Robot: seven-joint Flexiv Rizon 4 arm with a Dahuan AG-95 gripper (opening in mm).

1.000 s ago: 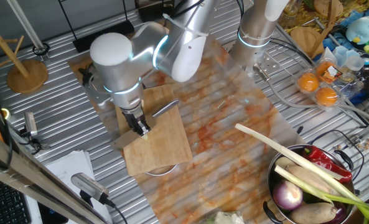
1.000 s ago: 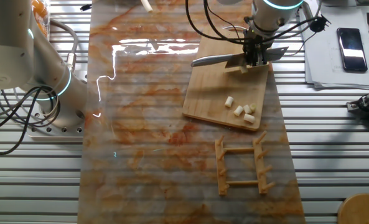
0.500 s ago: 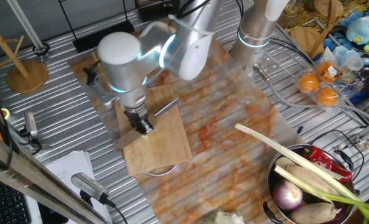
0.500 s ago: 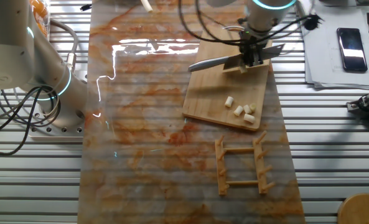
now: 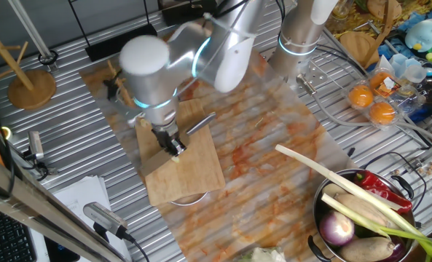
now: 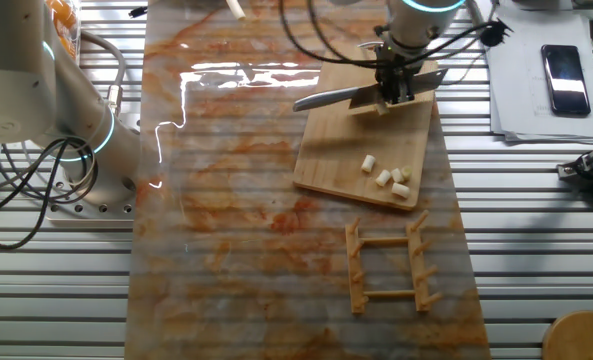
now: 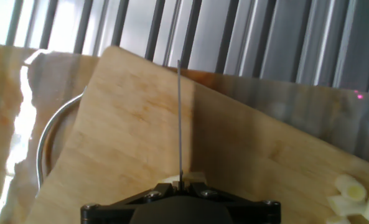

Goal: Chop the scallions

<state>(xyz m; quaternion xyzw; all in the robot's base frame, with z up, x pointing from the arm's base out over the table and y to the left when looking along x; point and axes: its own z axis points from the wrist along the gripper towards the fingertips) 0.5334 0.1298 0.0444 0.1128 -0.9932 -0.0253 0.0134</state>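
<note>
Four scallions [image 6: 387, 175] chunks are being counted near one cutting board's [image 6: 336, 140] corner; a fifth piece is half-hidden under the knife [image 6: 338, 96], which is being clamped by the gripper [image 6: 391, 90] fingers.

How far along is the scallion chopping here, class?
Done: several cut chunks lie on the cutting board. In hand: the tool holds the knife above the board, a pale piece beneath it. Left: that piece looks uncut.
</note>
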